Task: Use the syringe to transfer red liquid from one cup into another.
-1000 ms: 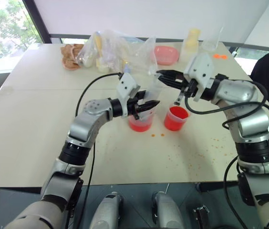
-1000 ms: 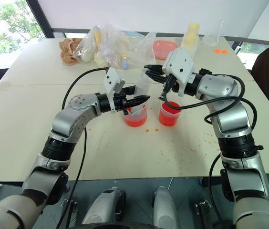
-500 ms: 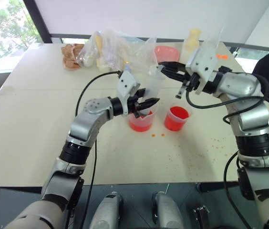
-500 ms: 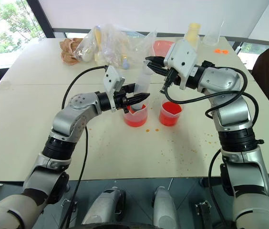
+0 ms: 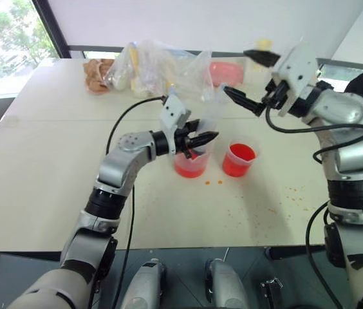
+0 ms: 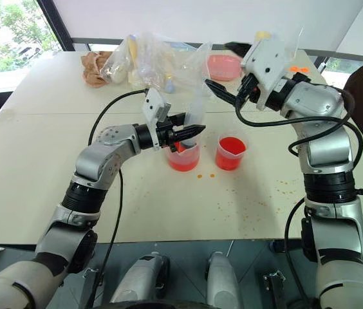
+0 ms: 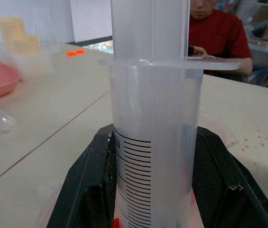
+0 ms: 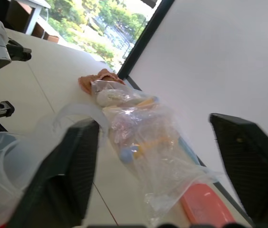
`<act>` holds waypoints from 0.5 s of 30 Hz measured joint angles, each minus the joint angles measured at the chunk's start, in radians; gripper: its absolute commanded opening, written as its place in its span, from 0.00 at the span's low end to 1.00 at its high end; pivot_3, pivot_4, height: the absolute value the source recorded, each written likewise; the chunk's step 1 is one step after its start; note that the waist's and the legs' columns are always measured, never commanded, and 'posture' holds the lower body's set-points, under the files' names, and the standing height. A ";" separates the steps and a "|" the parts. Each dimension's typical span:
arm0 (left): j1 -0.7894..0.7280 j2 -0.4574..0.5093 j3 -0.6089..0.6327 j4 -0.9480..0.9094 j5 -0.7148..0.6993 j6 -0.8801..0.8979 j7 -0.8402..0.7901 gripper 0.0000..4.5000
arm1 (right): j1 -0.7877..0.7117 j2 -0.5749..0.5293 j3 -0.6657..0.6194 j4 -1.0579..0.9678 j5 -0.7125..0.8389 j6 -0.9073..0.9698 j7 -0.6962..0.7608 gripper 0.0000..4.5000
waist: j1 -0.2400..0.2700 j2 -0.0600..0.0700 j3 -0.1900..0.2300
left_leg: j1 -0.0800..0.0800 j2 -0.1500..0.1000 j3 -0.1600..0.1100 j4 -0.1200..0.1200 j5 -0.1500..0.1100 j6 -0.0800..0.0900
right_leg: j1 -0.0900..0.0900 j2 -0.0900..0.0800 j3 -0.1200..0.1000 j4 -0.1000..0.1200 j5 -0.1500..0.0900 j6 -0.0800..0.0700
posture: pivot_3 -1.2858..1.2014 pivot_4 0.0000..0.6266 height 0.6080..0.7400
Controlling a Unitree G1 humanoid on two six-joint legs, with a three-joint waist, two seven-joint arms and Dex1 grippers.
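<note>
Table (image 5: 53, 161): pale, runs across the whole frame, fine red drops (image 5: 214, 183) scattered lower centre and right.

Bag (image 5: 159, 71): clear plastic, crumpled, upper centre, with small items inside. A pink dish (image 5: 225, 72) lies just right of it; a tan lump (image 5: 95, 75) sits at its left end.

Right gripper (image 5: 252, 78): upper right of centre, raised above the cups, jaws spread wide, nothing between them. Its wrist view shows both fingers far apart with the bag beyond.

Left gripper (image 5: 197, 138): centre of frame, level, pointing right, clamped on the syringe (image 6: 194, 119). Left wrist view shows the black fingers (image 7: 89, 185) pressed to either side of the barrel, graduation marks facing the camera, plunger rod rising above the flange.

Syringe: stands near upright at centre, its lower end down inside the spouted cup (image 5: 190, 165).

Spouted cup: centre, red liquid (image 5: 189, 170) in its lower part.

Small cup (image 5: 238, 159): just right of the spouted one, apart from it, also red-filled.

A person in a red top (image 7: 217, 35) sits past the table's far edge in the left wrist view.
</note>
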 measured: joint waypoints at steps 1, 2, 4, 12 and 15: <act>-0.015 0.000 0.003 0.001 -0.003 0.003 0.003 0.35 | 0.006 -0.007 -0.010 -0.016 0.010 0.010 0.001 0.92 | 0.000 0.000 0.000 | 0.000 0.000 0.000 0.000 0.000 0.000 | 0.000 0.000 0.000 0.000 0.000 0.000 | 0.52 0.24 1.00; -0.031 -0.001 0.008 0.001 -0.006 0.004 0.005 0.35 | 0.016 -0.016 -0.020 -0.035 0.022 0.023 0.004 0.92 | 0.000 0.000 0.000 | 0.000 0.000 0.000 0.000 0.000 0.000 | 0.000 0.000 0.000 0.000 0.000 0.000 | 0.52 0.24 1.00; -0.058 0.001 0.018 0.001 -0.014 0.009 0.013 0.35 | 0.065 -0.035 -0.063 -0.096 0.080 0.081 0.016 0.92 | 0.005 0.000 0.000 | 0.000 0.000 -0.001 0.000 0.000 0.000 | 0.000 0.000 0.000 0.000 0.000 0.000 | 0.52 0.24 1.00; -0.092 0.029 0.076 0.045 -0.025 0.010 0.021 0.35 | 0.324 -0.145 -0.261 -0.340 0.353 0.380 0.040 0.92 | 0.005 0.000 0.000 | 0.000 0.002 -0.001 0.000 0.000 0.001 | 0.001 0.000 -0.001 -0.001 0.000 0.000 | 0.52 0.24 1.00; -0.152 0.020 0.093 0.074 -0.051 0.022 0.014 0.35 | 0.375 -0.177 -0.330 -0.377 0.374 0.424 0.010 0.92 | 0.006 0.000 0.000 | -0.001 0.001 -0.001 0.000 0.000 0.001 | 0.001 0.000 -0.001 -0.001 0.000 0.000 | 0.52 0.24 1.00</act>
